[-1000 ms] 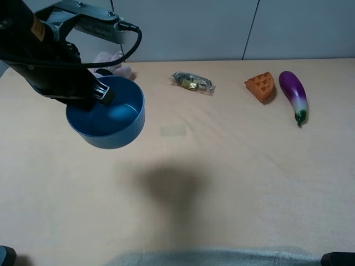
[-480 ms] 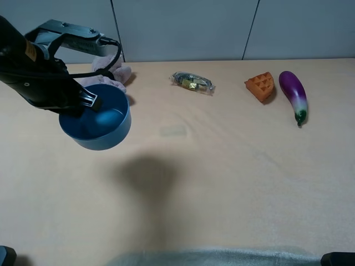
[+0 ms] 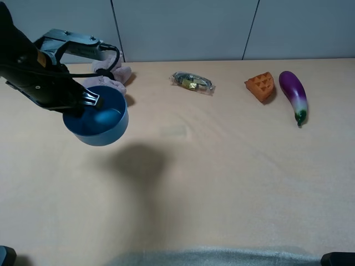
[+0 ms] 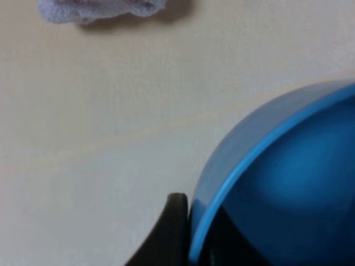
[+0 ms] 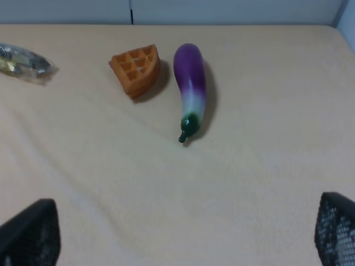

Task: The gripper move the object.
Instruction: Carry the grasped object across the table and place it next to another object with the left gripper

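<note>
The blue bowl (image 3: 100, 124) hangs above the table at the far left, and its shadow falls on the cloth to its lower right. My left gripper (image 3: 91, 101) is shut on the bowl's rim, one finger inside and one outside. The left wrist view shows the bowl's rim and inside (image 4: 288, 183) with a black fingertip (image 4: 172, 227) against its outer wall. My right gripper (image 5: 183, 230) is open and empty, high over the right front of the table.
A pinkish plush toy (image 3: 111, 75) lies just behind the bowl and also shows in the left wrist view (image 4: 100, 8). A wrapped packet (image 3: 192, 82), an orange waffle piece (image 3: 260, 86) and a purple eggplant (image 3: 293, 94) lie along the back.
My left gripper has carried the bowl leftward, closer to the plush toy, and its shadow has moved left with it. The right arm has not moved.
</note>
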